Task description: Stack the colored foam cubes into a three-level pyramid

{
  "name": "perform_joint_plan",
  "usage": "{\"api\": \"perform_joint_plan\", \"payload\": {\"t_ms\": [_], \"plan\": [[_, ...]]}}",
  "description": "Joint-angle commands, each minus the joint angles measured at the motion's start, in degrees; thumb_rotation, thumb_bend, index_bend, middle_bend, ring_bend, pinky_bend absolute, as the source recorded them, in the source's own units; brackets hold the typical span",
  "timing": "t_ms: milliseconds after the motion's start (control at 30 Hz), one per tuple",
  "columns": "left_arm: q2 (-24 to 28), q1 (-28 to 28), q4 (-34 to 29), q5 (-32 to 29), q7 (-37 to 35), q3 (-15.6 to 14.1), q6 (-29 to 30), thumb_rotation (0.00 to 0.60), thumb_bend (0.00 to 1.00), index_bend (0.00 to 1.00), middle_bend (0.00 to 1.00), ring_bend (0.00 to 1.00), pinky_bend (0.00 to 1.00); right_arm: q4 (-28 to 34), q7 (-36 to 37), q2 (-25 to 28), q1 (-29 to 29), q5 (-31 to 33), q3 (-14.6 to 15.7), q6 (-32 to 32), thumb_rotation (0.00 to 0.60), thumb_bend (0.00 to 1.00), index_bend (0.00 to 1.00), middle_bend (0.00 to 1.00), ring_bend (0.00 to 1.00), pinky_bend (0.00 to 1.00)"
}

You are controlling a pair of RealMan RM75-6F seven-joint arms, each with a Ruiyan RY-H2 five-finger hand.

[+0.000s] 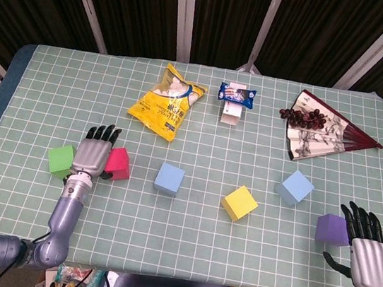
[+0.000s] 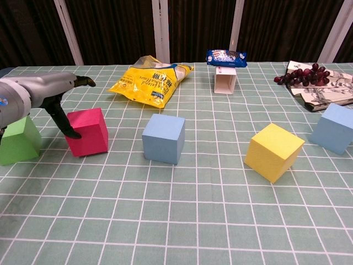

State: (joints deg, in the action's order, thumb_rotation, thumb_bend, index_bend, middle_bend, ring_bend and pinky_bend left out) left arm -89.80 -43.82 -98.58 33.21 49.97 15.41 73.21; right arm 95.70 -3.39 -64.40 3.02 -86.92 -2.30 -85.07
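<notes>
Clutter along the far side of the tabletop (image 1: 35,86), as we log it: one yellow snack bag (image 1: 166,101), one blue biscuit packet (image 1: 237,93) resting on a small white box (image 1: 230,114), one bunch of dark grapes (image 1: 303,117) lying on an open folding fan (image 1: 324,136). None of these lies between the cubes, which sit on the near half.

Foam cubes, we count six, all single and unstacked:
- one green cube (image 1: 60,160), far left;
- one red cube (image 1: 118,162), just right of it;
- two blue, a mid-blue cube (image 1: 169,179) near centre and a pale blue cube (image 1: 294,187) further right;
- one yellow cube (image 1: 239,203) between those two, set nearer;
- one purple cube (image 1: 333,230), near right corner.

Left hand (image 1: 93,155): we see it over the gap between green and red, fingers extended, thumb (image 2: 64,118) down at the red cube's near face; nothing is gripped.

Right hand (image 1: 366,251): fingers spread, holding nothing, fingertips just beside the purple cube.
</notes>
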Motion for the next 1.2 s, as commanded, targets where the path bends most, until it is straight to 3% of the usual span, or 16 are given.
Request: {"api": "perform_joint_plan", "payload": {"t_ms": [33,267,700,1033,1200], "plan": [[1.02,-0.17,0.62,-0.43,0.04,-0.02,-0.54,0.6,0.19,0.0,0.01,0.0,0.0,0.08,-0.08,-0.04,0.05,0.11,-0.01,0.14,0.6,0.17,0.0,0.0,0.0,0.0],[3.05,-0.27,1.85,-1.75,-0.34,-0.45,-2.15,0.6,0.19,0.0,0.02,0.0,0.0,0.31,-0.34,-0.12,0.17,0.27,0.01,0.5,0.6,0.17,0.0,0.0,0.0,0.0],[4.1,-0.97,1.69,0.15,-4.48,-1.87,-7.04,0.6,0.19,0.0,0.15,0.0,0.0,0.6,-0.29,0.09,0.06,0.06,0.22,0.48,0.6,0.17,0.0,0.0,0.0,0.0],[4.13,-1.88,1.63,0.61,-5.95,-3.2,-8.87,0.6,0.19,0.0,0.32,0.01,0.0,0.63,0.01,0.3,-0.1,-0.04,0.28,0.26,0.6,0.17,0.0,0.0,0.0,0.0],[3.76,-2.12,1.84,0.52,-6.2,-3.84,-8.62,0.6,0.3,0.0,0.37,0.02,0.0,0.7,0.08,0.33,-0.16,-0.02,0.24,0.15,0.6,0.17,0.0,0.0,0.0,0.0]]}}
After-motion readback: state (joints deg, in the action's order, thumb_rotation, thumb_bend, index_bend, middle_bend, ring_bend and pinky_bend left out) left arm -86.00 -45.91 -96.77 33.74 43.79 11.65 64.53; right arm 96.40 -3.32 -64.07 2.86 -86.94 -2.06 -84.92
